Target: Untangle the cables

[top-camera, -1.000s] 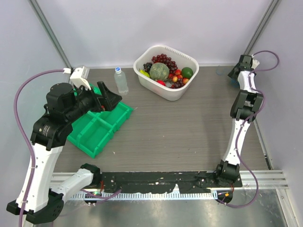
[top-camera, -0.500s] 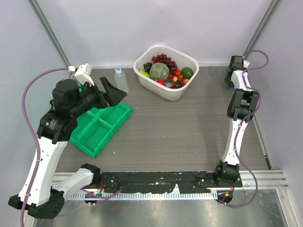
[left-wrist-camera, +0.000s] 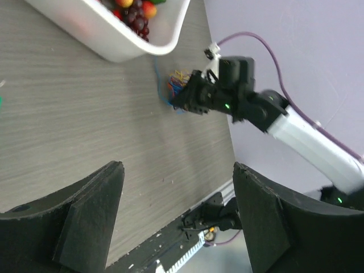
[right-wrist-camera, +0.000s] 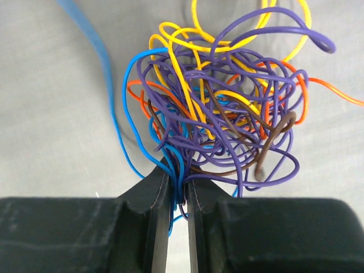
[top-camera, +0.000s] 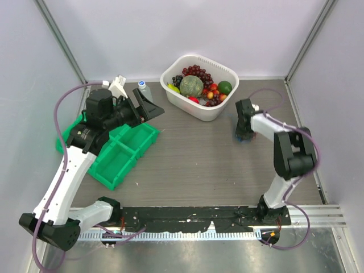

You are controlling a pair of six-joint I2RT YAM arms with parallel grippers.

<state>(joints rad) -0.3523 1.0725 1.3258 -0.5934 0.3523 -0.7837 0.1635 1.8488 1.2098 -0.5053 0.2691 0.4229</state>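
Observation:
The cables (right-wrist-camera: 227,108) are one tangled ball of thin purple, yellow, blue, orange and brown wire lying on the grey table. My right gripper (right-wrist-camera: 178,185) is shut on a few blue and purple strands at the ball's near edge. From above, the right gripper (top-camera: 243,135) is low over the table's right-middle, and only a bit of the cables (top-camera: 247,140) shows under it. My left gripper (top-camera: 149,106) hovers open and holds nothing, above the green tray's far end. In the left wrist view the cables (left-wrist-camera: 177,84) show far ahead, beside the right gripper (left-wrist-camera: 189,100).
A white basket (top-camera: 170,95) full of fruit stands at the back centre, close to the cables. A green divided tray (top-camera: 116,156) lies at the left. A small clear bottle (top-camera: 142,87) stands behind my left gripper. One loose blue strand (right-wrist-camera: 85,34) trails away from the ball.
My right gripper shut on the cables at the back right corner and swung inward with them to the right-middle of the table. My left arm sank a little and moved right.

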